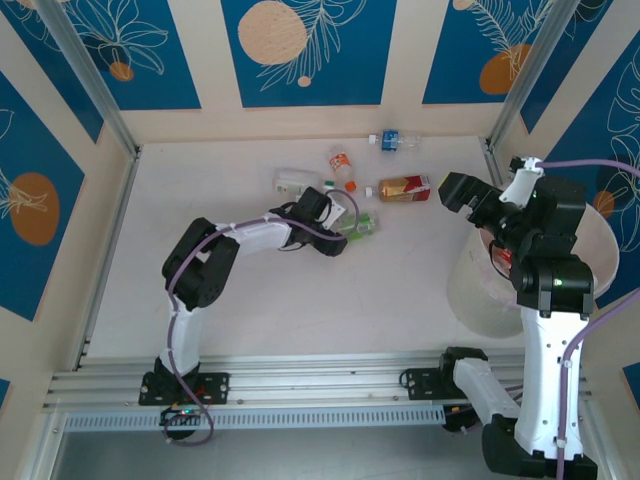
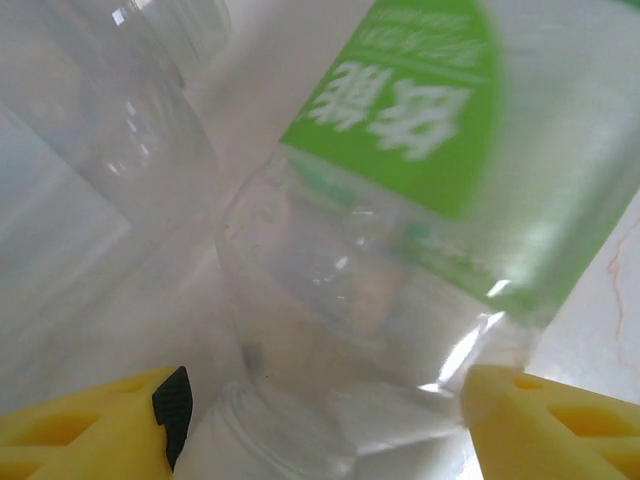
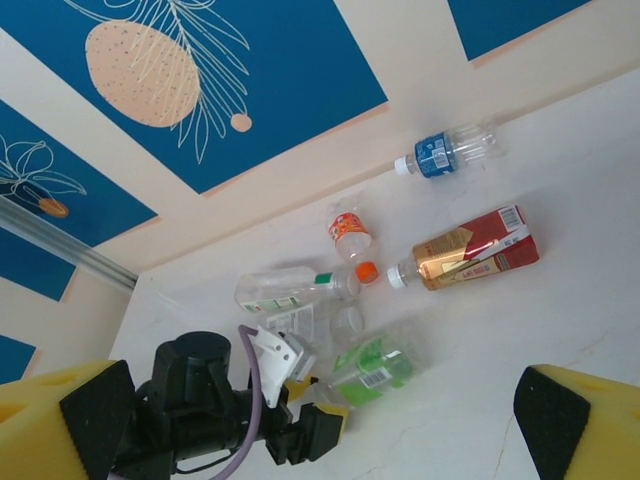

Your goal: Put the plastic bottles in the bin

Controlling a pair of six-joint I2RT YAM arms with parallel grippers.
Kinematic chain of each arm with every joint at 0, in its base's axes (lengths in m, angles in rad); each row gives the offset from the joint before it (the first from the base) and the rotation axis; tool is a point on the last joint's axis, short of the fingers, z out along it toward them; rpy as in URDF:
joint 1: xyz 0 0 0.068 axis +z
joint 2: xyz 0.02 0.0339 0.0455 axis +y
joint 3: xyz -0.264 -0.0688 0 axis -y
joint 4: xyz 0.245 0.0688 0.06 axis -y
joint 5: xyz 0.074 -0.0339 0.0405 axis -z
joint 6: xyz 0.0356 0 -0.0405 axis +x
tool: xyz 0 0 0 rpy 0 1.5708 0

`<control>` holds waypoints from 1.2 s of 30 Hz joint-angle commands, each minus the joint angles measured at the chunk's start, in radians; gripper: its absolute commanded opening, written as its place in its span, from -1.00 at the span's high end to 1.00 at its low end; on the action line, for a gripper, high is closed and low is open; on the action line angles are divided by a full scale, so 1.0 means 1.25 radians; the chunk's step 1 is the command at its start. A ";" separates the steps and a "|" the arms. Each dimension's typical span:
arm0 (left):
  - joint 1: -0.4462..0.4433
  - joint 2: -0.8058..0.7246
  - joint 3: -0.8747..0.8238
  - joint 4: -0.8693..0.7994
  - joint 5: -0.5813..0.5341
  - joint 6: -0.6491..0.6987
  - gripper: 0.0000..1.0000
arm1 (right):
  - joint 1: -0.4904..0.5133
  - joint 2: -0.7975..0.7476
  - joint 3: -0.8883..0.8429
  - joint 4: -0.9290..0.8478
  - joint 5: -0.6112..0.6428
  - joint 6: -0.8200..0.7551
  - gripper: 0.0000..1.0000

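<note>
The green-label bottle (image 2: pixel 400 250) lies on the table (image 1: pixel 300 300), well left of the bin (image 1: pixel 465 285). The left gripper (image 2: pixel 320 420) straddles its neck end; whether it pinches or merely brackets is unclear. The red-label bottle (image 1: pixel 405 188) lies farther back. The right gripper (image 1: pixel 462 192) is spread wide and empty, by the bin's far rim.

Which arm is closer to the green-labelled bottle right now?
Left. The left end effector has a finger on each side of the green-labelled bottle; the right end effector hangs off to its right, by the bin.
</note>
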 commanded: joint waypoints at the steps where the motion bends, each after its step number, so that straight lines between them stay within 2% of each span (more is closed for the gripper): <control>1: -0.005 0.014 -0.018 0.037 0.042 0.043 -0.41 | 0.011 0.002 0.005 0.011 -0.005 0.003 -0.99; 4: -0.015 0.016 -0.022 0.054 0.041 0.055 -0.26 | 0.018 0.006 0.001 0.009 0.004 -0.002 -0.99; 8: -0.018 0.028 -0.018 0.066 0.029 0.048 0.12 | 0.025 0.015 0.000 0.009 0.009 -0.004 -0.99; 14: -0.018 -0.006 -0.060 0.107 0.044 0.039 0.40 | 0.042 0.037 -0.004 0.012 0.002 -0.016 -0.99; 19: -0.021 -0.047 -0.092 0.119 0.067 0.022 0.70 | 0.064 0.041 -0.013 0.027 0.006 -0.016 -0.99; 21: -0.026 -0.073 -0.100 0.118 0.078 0.007 1.00 | 0.069 0.041 -0.019 0.038 0.007 -0.012 -0.99; 29: -0.029 -0.196 -0.164 0.242 0.219 -0.093 1.00 | 0.087 0.063 -0.025 0.046 -0.004 -0.006 -0.99; 36: -0.027 -0.291 -0.178 0.338 0.297 -0.191 1.00 | 0.102 0.081 -0.043 0.087 -0.038 0.042 -0.99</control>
